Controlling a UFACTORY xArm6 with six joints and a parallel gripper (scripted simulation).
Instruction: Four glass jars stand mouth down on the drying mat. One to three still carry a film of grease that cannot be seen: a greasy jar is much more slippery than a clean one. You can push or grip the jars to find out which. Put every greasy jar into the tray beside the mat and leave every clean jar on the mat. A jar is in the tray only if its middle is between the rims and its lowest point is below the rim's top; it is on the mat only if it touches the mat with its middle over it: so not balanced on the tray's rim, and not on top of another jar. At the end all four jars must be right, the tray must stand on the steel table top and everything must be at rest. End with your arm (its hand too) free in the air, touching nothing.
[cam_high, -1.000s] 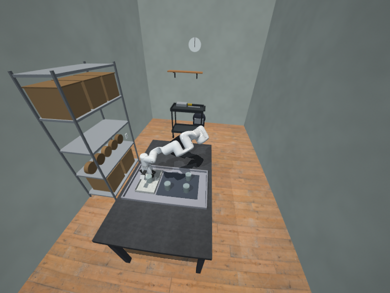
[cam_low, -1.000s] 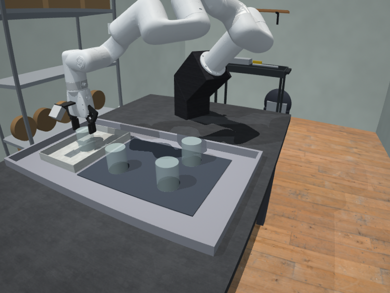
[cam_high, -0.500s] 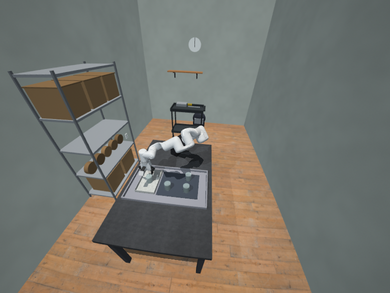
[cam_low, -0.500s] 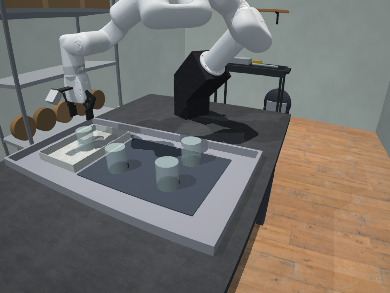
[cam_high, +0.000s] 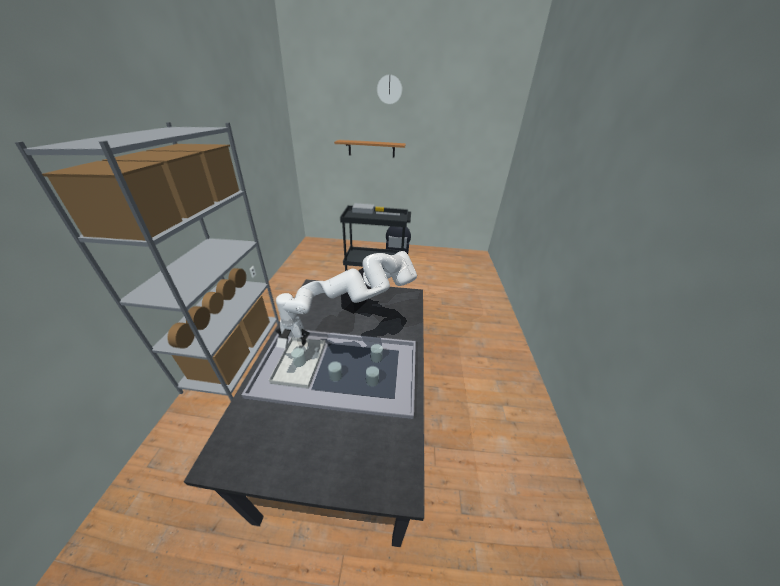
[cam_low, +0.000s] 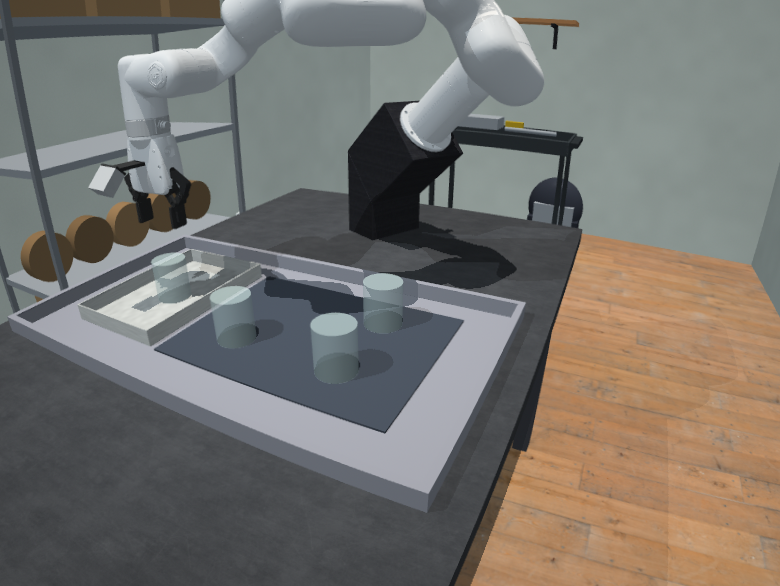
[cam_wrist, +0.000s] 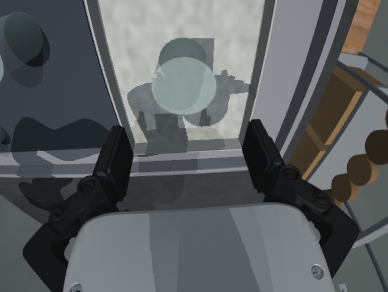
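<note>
One glass jar (cam_high: 297, 357) (cam_low: 170, 277) (cam_wrist: 184, 85) stands upright inside the pale tray (cam_high: 291, 383) (cam_low: 148, 334) (cam_wrist: 106, 55), toward its back end. Three jars stand apart on the dark mat (cam_high: 353, 387) (cam_low: 403, 378) (cam_wrist: 65, 85): one jar (cam_high: 334, 371) (cam_low: 233, 318) (cam_wrist: 22, 37) nearest the tray, one front jar (cam_high: 372, 376) (cam_low: 334, 346), and one back jar (cam_high: 376, 352) (cam_low: 383, 303). My gripper (cam_high: 296, 340) (cam_low: 162, 217) (cam_wrist: 187, 137) is open and empty, above and behind the jar in the tray. Grease cannot be seen.
The steel table top (cam_high: 340, 401) (cam_low: 252, 403) has a raised edge around it. The tray lies directly left of the mat. A shelf rack (cam_high: 189, 261) with boxes and round brown items stands on the left. The arm's black base (cam_low: 384, 182) stands behind the steel top.
</note>
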